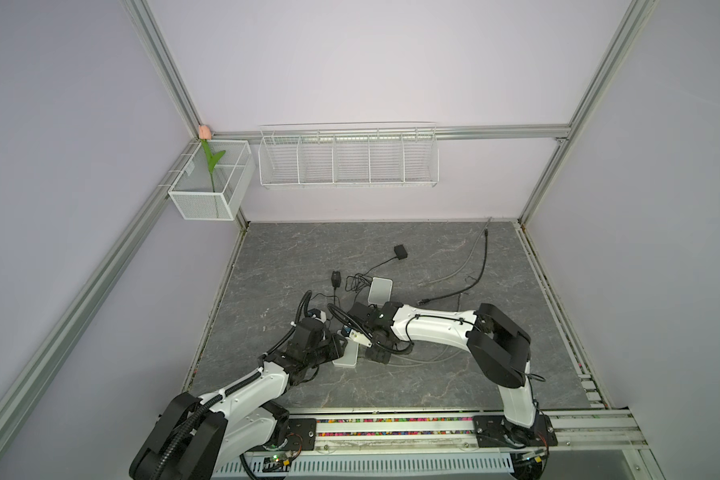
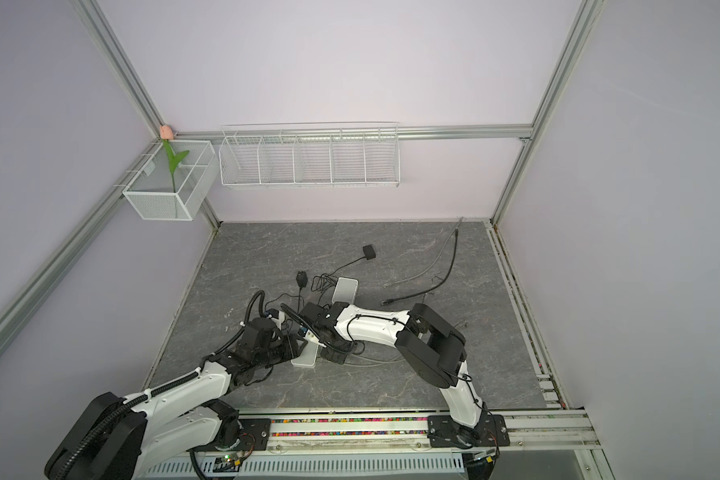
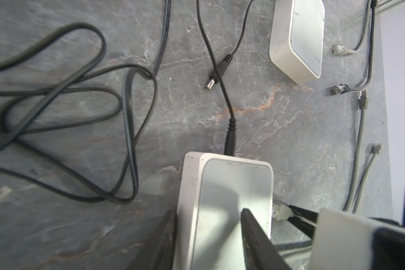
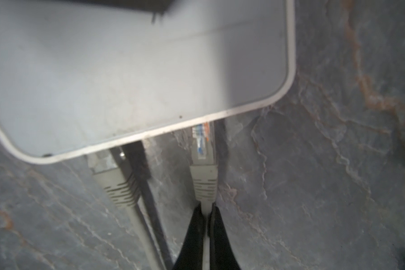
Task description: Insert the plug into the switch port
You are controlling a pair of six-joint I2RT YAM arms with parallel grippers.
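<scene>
Pinching plug cable (image 4: 205,207) — right fingers (image 4: 193,233); left fingers (image 3: 164,240) half-open around switch (image 3: 222,198)

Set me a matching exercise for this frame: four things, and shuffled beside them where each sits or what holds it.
1. near switch
2. grey network plug
3. loose barrel plug
4. tulip

A. stands in the mesh basket
B. lies free on the table
C. clamped by the left gripper
D. cable pinched by the right gripper, tip at the near switch's edge

Pairs: 1-C, 2-D, 3-B, 4-A
</scene>
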